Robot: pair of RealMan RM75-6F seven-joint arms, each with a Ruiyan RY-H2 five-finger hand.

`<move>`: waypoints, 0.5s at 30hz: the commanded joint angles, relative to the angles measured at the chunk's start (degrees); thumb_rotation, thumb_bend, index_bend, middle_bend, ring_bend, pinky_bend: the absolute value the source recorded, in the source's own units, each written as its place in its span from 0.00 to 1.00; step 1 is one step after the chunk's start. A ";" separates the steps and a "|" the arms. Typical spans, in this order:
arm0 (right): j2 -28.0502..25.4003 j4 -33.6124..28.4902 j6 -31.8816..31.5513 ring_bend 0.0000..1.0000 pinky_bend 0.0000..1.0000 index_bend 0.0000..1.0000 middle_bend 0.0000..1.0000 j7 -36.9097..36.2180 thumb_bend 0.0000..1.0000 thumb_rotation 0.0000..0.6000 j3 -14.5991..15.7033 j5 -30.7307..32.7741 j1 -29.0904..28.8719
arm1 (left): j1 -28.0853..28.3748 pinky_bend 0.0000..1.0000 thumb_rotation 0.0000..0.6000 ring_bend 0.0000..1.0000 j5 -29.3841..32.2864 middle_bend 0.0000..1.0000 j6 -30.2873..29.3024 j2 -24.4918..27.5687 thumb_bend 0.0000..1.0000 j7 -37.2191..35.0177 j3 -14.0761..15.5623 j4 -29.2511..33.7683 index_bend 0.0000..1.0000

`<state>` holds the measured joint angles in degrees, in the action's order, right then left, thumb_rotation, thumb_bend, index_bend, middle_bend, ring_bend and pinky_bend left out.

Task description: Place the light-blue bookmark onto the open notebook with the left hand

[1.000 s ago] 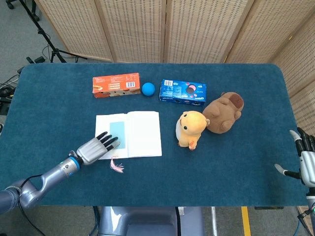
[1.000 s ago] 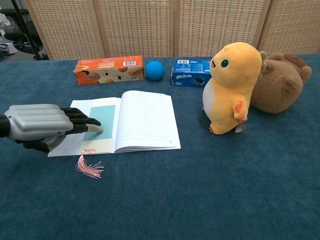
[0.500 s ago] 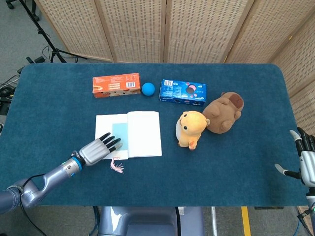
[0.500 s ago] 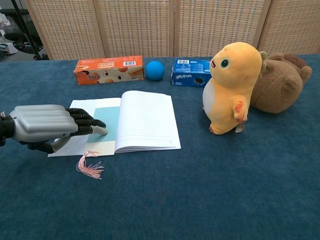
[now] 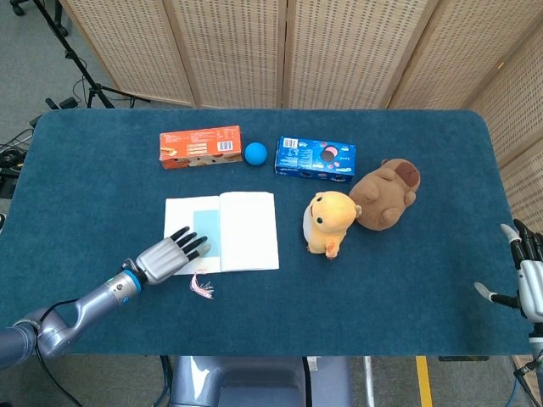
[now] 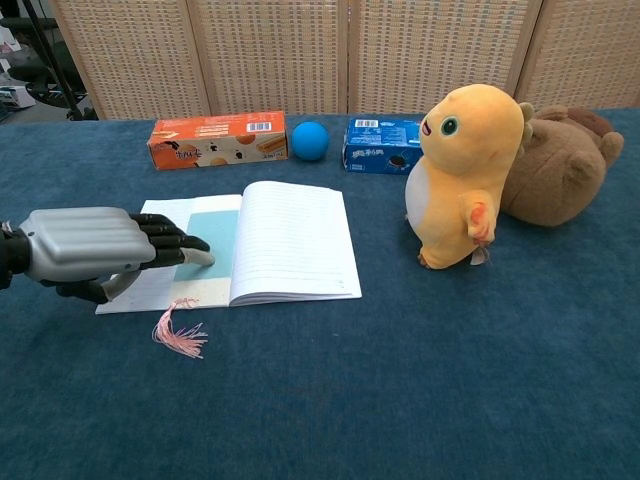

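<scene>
The light-blue bookmark (image 6: 212, 243) is seen lying flat on the left page of the open notebook (image 6: 290, 240), close to the spine, with its pink tassel (image 6: 178, 332) trailing off the near edge of the page onto the blue table cover (image 6: 400, 380). That placement is judged to be what the task asks for: the card is carried wholly by the page, and only the tassel is left hanging free, as would be expected of a marker laid in a book. The left hand (image 6: 95, 250) is held low over the outer part of the same page, palm down, with its fingers (image 5: 192, 244) stretched forward and only slightly apart; nothing is pinched or gripped. The fingertips are seen over the bookmark's middle, and it cannot be told from either view whether they are resting on the card or merely poised just above it. This posture is judged to suit a release or a last nudge rather than a carry. The right hand (image 5: 528, 275) is kept well apart at the far right edge of the table, its fingers spread and nothing held, since no part is given to it. Beyond the notebook, an orange box (image 5: 201, 147), a blue ball (image 5: 255, 153), a blue biscuit box (image 5: 315, 158) and two plush toys are set clear of the work.
</scene>
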<state>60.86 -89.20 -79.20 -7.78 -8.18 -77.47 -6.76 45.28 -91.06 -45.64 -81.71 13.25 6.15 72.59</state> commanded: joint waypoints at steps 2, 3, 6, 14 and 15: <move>0.03 -0.04 -0.02 0.00 0.00 0.00 0.00 0.10 0.00 1.00 0.04 -0.06 0.01 | -0.21 0.00 1.00 0.00 -0.11 0.00 -0.30 -0.08 1.00 -0.11 0.06 -0.30 0.00; 0.04 -0.05 -0.02 0.00 0.00 0.00 0.00 0.16 0.00 1.00 0.07 -0.09 0.00 | -0.27 0.00 1.00 0.00 -0.26 0.00 -0.49 -0.11 1.00 -0.17 0.10 -0.39 0.00; 0.08 -0.08 -0.06 0.00 0.00 0.00 0.00 0.29 0.00 1.00 0.08 -0.11 0.01 | -0.44 0.00 1.00 0.00 -0.60 0.00 -0.98 -0.14 1.00 -0.64 0.21 -0.60 0.00; -0.09 -0.19 -0.11 0.00 0.00 0.00 0.00 0.19 0.00 1.00 0.07 -0.09 0.08 | -0.32 0.00 1.00 0.00 -1.33 0.00 -1.20 -0.55 1.00 -1.65 0.37 -0.94 0.00; -0.05 -0.18 -0.08 0.00 0.00 0.00 0.00 0.21 0.00 1.00 0.06 -0.06 0.05 | -0.32 0.00 1.00 0.00 -1.41 0.00 -1.28 -0.58 1.00 -1.65 0.37 -0.91 0.00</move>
<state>60.81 -89.38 -79.28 -7.57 -8.12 -77.53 -6.70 44.95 -92.47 -46.92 -82.28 11.60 6.53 71.68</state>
